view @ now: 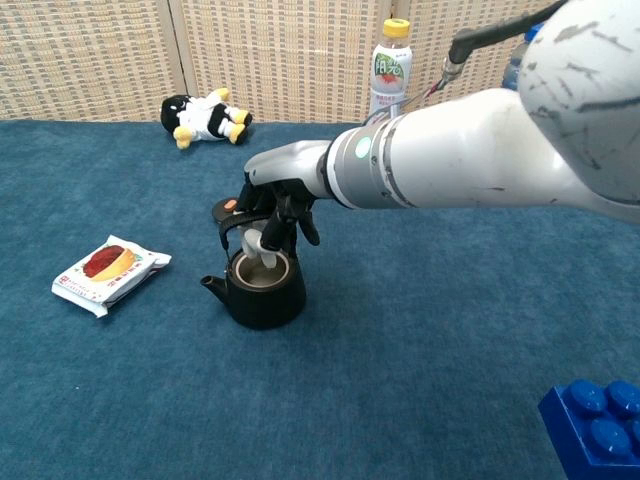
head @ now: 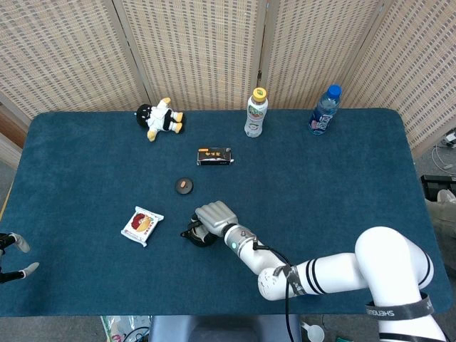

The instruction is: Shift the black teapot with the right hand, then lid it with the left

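**Inspector:** State the position of the right hand (view: pixel 275 205) and what its fingers are doing.

**Assistant:** It sits directly over the black teapot (view: pixel 258 290). The fingers (view: pixel 268 238) are curled downward and closed around the teapot's wire handle, one pale fingertip reaching into the open mouth of the pot. In the head view the hand (head: pixel 214 216) covers most of the pot, of which only a dark edge (head: pixel 194 236) shows to the left of the fingers.

**Inspector:** The teapot itself?

**Assistant:** Upright on the blue table cloth (view: pixel 420 330), lid off, spout pointing away from the palm toward the snack packet (view: pixel 110 272). Its base rests on the cloth.

**Inspector:** The lid?

**Assistant:** A small round black lid (head: pixel 184 185) with an orange knob lies on the cloth beyond the fingertips, apart from the pot. In the chest view it (view: pixel 227 209) shows just behind the fingers.

**Inspector:** The left hand?

**Assistant:** Only pale fingertips (head: pixel 16 256) show at the left edge of the head view, well apart from everything, spread and holding nothing.

**Inspector:** Other items?

**Assistant:** Beyond the lid, a black box (head: pixel 214 156); further back, a plush toy (head: pixel 159 118), a yellow-capped bottle (head: pixel 256 112) and a blue-capped bottle (head: pixel 324 110).
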`<state>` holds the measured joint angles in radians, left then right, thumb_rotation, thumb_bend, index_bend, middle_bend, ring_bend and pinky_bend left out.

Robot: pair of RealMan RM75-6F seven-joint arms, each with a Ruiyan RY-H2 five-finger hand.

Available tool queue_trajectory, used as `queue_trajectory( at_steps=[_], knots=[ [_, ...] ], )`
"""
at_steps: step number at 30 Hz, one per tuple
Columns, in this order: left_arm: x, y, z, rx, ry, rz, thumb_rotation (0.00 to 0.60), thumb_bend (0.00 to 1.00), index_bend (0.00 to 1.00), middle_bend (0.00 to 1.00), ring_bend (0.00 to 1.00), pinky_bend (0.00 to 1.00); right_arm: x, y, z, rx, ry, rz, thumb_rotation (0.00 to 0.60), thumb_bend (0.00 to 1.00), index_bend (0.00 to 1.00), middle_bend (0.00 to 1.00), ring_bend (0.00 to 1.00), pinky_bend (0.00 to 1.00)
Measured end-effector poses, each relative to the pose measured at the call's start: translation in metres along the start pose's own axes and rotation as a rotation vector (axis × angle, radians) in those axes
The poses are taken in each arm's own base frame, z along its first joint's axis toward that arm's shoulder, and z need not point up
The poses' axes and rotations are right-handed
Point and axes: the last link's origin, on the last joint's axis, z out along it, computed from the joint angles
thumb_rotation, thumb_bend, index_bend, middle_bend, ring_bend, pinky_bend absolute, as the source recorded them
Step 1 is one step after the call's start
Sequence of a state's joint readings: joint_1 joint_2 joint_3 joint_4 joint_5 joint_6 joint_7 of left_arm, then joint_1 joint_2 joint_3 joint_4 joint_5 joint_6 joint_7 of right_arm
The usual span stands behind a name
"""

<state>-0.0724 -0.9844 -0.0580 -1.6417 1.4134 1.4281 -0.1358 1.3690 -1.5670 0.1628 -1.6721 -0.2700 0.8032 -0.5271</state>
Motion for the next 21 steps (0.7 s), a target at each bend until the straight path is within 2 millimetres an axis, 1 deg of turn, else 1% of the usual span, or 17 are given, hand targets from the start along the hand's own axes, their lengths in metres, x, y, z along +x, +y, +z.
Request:
queue_trajectory(
  at_steps=[7,10,16,21],
  knots=[
    [0.0000,-0.0002,0.0001,0.001,-0.001,0.000,0.600,0.11,0.58,0.53,0.38,0.48,0.0002,0.0006,-0.0005,0.000,-0.005,-0.003,0.600,0.07,0.51,0.50,0.43,0.46],
    [0.0000,-0.0003,0.0001,0.002,-0.001,0.000,0.600,0.11,0.58,0.53,0.38,0.48,0.0001,0.0008,-0.0007,0.001,-0.010,-0.005,0.600,0.05,0.49,0.48,0.41,0.44],
    [0.0000,-0.0002,-0.0001,0.002,-0.001,0.000,0.600,0.11,0.58,0.53,0.38,0.48,0.0000,0.0011,-0.0016,0.005,-0.017,-0.009,0.600,0.04,0.47,0.46,0.38,0.43],
    [-0.0001,-0.0001,-0.0002,0.002,-0.003,0.000,0.600,0.11,0.58,0.53,0.38,0.48,0.0015,0.0011,-0.0030,0.007,-0.011,-0.010,0.600,0.04,0.45,0.44,0.36,0.40]
  ],
)
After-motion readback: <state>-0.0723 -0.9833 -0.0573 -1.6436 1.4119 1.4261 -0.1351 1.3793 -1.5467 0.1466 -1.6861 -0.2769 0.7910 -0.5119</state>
